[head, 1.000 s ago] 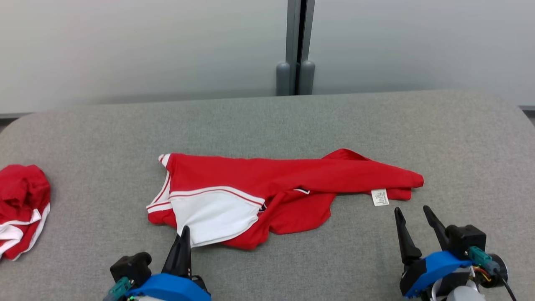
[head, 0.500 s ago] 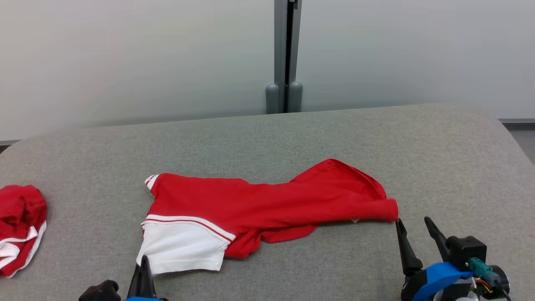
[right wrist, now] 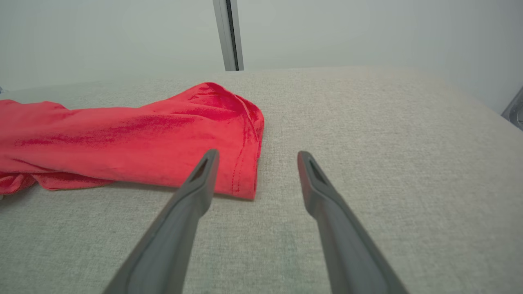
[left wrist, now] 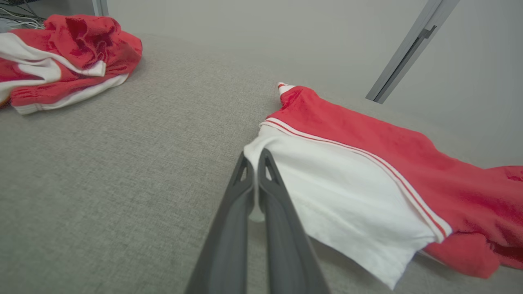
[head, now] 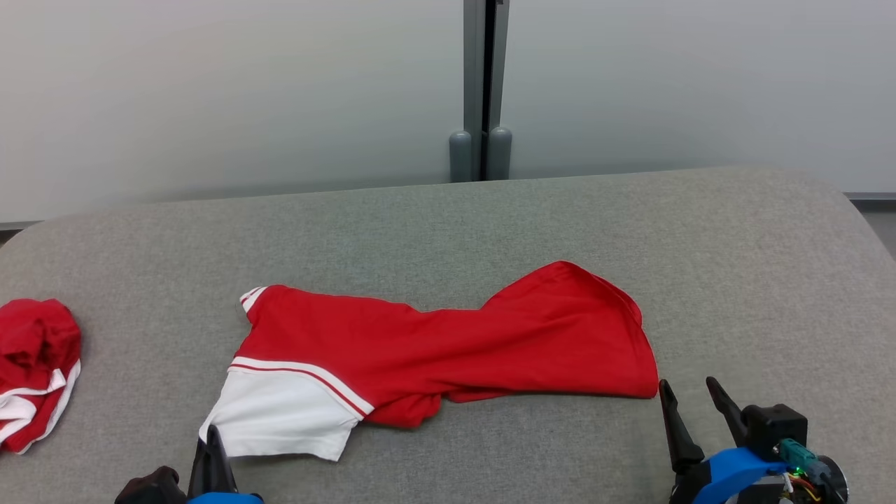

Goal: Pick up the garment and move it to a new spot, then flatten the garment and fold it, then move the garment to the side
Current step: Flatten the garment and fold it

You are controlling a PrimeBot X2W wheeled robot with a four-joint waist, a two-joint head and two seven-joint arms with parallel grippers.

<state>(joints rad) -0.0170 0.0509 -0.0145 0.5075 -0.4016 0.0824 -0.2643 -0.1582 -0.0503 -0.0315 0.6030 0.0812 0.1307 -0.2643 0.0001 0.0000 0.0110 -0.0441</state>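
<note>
Mostly cropped: left end effector (head: 210,442) at garment (head: 448,346)

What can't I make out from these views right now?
- Head view: left end effector cut off by the bottom edge.
- Left wrist view: how much of the garment corner is pinched, hidden between the shut fingers.
- Head view: the garment's lower layers, covered by its own red top fold.
- Head view: bunched red-and-white cloth cut off by the left edge; its type is unclear.
</note>
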